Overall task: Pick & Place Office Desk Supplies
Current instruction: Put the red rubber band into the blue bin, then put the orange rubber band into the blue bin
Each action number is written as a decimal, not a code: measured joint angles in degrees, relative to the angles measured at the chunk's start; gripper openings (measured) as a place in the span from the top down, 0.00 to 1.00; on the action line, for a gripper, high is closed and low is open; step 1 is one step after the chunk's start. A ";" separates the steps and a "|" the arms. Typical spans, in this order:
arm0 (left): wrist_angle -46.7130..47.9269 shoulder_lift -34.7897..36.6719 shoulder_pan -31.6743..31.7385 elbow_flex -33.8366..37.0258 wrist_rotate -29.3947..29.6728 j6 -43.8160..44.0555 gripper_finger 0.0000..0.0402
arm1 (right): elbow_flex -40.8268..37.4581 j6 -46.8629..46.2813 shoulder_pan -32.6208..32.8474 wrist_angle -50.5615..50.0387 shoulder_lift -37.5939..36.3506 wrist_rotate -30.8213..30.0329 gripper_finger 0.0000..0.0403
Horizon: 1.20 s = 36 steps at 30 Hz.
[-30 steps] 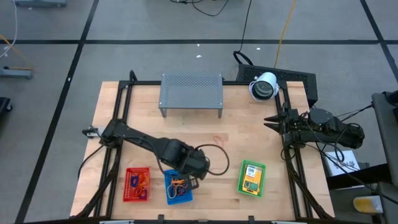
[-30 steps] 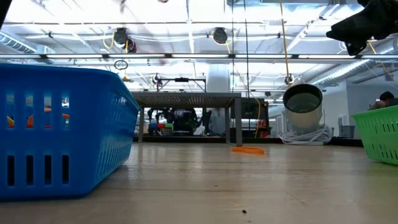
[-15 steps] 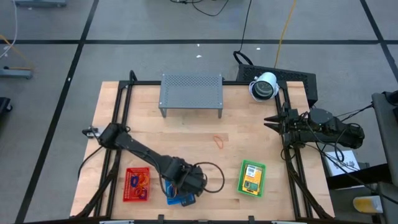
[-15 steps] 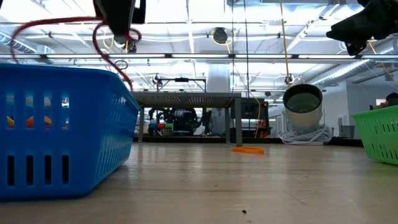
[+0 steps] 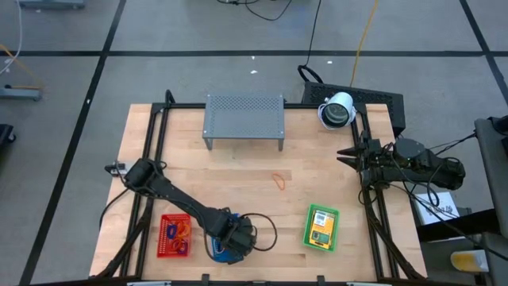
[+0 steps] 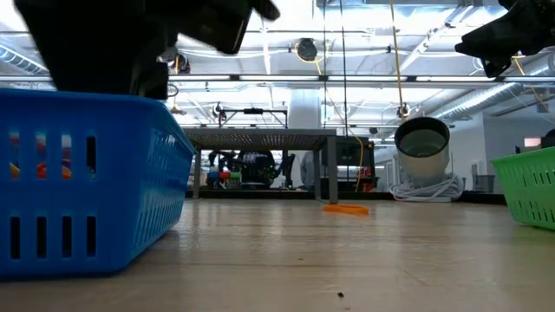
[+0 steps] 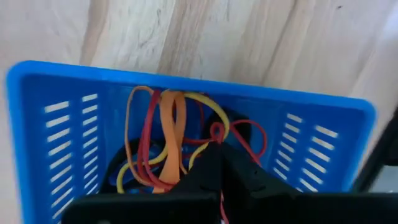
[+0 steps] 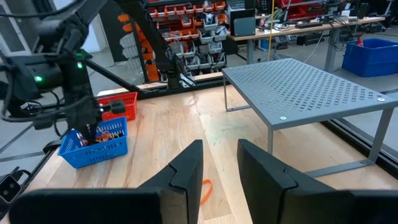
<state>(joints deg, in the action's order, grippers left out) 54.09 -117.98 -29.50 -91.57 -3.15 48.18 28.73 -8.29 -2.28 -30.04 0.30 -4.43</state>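
My left gripper [image 5: 232,238] points down into the blue basket [image 6: 87,191], shut on a thin red rubber band [image 7: 239,127]. Under it in the basket lies a heap of red, orange and yellow rubber bands [image 7: 165,140]. In the low view the basket wall hides its fingertips. One orange rubber band [image 5: 279,180] lies flat on the bare wood at mid-table. The red basket [image 5: 175,235] holds more bands, and the green basket [image 5: 321,227] holds a yellow packet. My right gripper [image 8: 219,168] waits open and level at the table's right edge. My left gripper pinches the red rubber band between its two shut fingers, at a small bend of the band [image 7: 216,132] right at the fingertips. The fingers come from above, pointing down into the basket. The rest of the band curls slack over the heap.
A grey perforated shelf [image 5: 244,119] stands at the far middle of the table. A white round camera [image 5: 336,110] sits at the far right corner. Black frame rails [image 5: 155,151] run along the left and right sides. Bare wood lies between the shelf and the baskets.
My left gripper has gone down and toward the table's near edge, into the blue basket, staying shut. The red rubber band, which hung in a loop below it above the basket rim, is now down inside the basket.
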 joint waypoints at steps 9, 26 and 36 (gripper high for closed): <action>-10.23 6.66 -0.11 13.91 0.49 5.88 0.99 | 0.00 0.00 0.02 -0.04 0.02 0.00 0.78; -9.31 11.35 0.27 13.20 8.75 0.59 0.50 | 0.00 0.00 0.02 0.01 0.02 0.00 0.78; -7.09 16.04 0.58 11.26 10.44 -2.40 0.29 | 0.00 0.00 0.01 -0.01 0.02 0.00 0.78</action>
<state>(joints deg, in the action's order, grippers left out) 47.00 -101.94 -28.92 -80.31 7.29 45.78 28.73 -8.29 -2.27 -30.05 0.32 -4.42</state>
